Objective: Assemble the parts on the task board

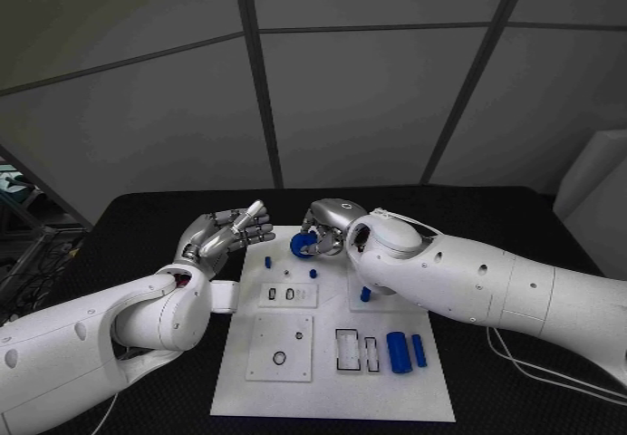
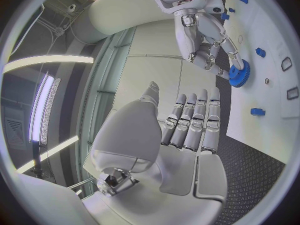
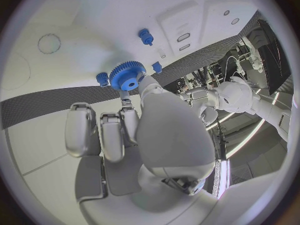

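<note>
My right hand (image 1: 330, 228) pinches a blue gear (image 1: 303, 245) at its fingertips, just above the far end of the white task board (image 1: 333, 399). In the right wrist view the gear (image 3: 127, 76) sits against the fingertips (image 3: 128, 105), its toothed face towards the board (image 3: 75, 15). My left hand (image 1: 226, 232) hovers at the board's far left corner, fingers straight and apart from the thumb, holding nothing. In the left wrist view the left hand (image 2: 187, 130) faces the right hand (image 2: 203, 42) and the gear (image 2: 238, 74).
Small blue pegs (image 1: 268, 263) (image 1: 313, 272) (image 1: 366, 294) stand on the far half of the board. Two blue cylinders (image 1: 397, 352) (image 1: 419, 350) lie at the near right beside rectangular slots (image 1: 351, 349). A black ring (image 1: 280, 357) marks the near left plate. Cables (image 1: 523, 367) trail on the right.
</note>
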Available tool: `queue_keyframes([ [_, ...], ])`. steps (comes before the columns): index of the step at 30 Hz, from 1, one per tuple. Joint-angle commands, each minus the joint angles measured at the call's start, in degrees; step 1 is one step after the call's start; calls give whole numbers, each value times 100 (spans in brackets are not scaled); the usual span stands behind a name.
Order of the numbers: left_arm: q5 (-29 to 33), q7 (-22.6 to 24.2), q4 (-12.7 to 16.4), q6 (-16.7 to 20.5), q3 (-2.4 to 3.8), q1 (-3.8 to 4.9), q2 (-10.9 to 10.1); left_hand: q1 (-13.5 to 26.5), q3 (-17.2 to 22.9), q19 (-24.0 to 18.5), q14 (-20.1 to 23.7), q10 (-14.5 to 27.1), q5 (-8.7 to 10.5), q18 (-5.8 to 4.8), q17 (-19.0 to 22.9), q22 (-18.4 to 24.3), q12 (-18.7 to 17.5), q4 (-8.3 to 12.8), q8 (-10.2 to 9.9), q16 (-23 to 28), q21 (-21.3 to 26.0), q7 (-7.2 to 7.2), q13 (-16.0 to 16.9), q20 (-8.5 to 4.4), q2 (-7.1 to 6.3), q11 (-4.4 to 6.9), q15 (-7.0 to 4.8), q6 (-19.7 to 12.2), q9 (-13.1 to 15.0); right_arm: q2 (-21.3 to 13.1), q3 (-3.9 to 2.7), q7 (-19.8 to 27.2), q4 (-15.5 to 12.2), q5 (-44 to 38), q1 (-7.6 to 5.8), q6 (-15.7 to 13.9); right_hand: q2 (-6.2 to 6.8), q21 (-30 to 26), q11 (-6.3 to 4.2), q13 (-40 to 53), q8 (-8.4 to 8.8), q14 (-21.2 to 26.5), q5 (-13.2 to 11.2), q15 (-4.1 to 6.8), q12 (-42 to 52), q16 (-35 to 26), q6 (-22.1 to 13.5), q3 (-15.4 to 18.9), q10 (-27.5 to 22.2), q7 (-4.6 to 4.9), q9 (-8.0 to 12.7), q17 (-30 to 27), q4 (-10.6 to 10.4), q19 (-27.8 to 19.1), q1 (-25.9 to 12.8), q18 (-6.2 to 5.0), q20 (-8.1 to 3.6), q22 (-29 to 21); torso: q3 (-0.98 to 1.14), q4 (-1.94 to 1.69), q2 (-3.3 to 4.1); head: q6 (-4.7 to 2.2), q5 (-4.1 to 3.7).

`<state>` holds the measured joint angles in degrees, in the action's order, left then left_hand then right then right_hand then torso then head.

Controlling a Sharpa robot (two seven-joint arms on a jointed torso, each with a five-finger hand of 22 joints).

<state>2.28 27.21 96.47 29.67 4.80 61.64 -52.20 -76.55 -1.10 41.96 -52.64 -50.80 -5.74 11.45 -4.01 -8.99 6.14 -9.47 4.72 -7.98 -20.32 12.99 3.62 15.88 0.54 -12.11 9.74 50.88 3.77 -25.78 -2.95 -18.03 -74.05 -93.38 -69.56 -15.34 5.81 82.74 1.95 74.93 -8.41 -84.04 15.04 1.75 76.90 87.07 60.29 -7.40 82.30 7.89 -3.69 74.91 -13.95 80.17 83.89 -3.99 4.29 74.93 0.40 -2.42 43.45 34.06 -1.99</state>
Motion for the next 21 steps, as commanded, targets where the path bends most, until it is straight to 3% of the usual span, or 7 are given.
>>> queue_keyframes([
  [1,-47,25,17,-59,6,11,1,-8,7,-31,33,39,14,-118,8,8,-26,40,-29,32,9,112,-3,19,60,13,25,-19,-3,49,13,67,68,-23,-12,110,5,29,-24,35,-12,-445,25,42,-23,26,161,-29,-28,-132,-10,762,4,42,46,81,-4,38,7,15,2,6,13],
  [10,-47,24,18,-54,6,12,3,-8,7,-31,33,39,14,-118,8,8,-26,40,-29,32,9,112,-3,19,60,13,25,-19,-3,125,34,-61,195,-55,-11,193,24,23,-8,-1,31,-444,31,31,-67,24,123,-51,-59,-111,-4,757,8,34,28,79,2,28,11,18,1,17,17],
  [21,-47,19,17,-53,6,12,-1,-8,6,-35,34,40,14,-118,8,10,-28,43,-31,35,11,112,-3,19,60,13,26,-19,-3,133,40,-192,237,-115,-11,353,145,-2,84,-166,253,-442,-5,-45,-262,21,-152,-97,-199,-4,6,760,11,4,-87,73,63,-6,11,24,-3,25,15],
])
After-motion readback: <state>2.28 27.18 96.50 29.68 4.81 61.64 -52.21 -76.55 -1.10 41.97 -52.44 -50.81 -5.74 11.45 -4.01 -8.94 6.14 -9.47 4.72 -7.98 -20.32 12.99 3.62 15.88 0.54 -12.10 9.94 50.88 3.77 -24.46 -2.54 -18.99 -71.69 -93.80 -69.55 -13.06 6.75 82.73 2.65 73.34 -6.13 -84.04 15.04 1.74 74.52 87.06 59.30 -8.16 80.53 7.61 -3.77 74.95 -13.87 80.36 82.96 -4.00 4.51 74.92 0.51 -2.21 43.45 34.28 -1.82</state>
